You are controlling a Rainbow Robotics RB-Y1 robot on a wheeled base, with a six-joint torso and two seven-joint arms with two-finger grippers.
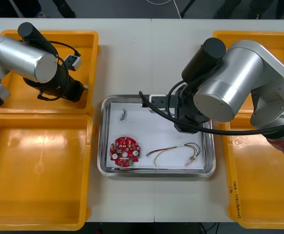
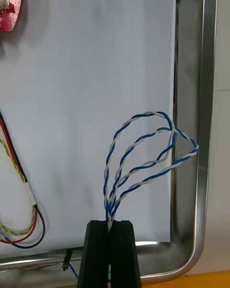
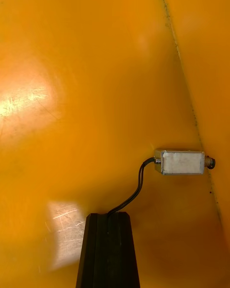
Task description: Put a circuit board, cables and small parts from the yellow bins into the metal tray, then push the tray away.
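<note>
Front: the right arm (image 1: pixel 230 87) overhangs the tray (image 1: pixel 156 172). The right jaws pinch a blue and white cable (image 2: pixel 143 165) whose loops may spill over the rim. The left jaws pinch a metal part's (image 3: pixel 181 162) thin lead over a bin (image 3: pixel 72 77); it may slip.

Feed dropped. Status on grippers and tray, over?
Right gripper shut on blue-white cable, over tray. Left gripper shut on black lead of metal part, far left bin. Board, red-yellow cable in tray.
</note>
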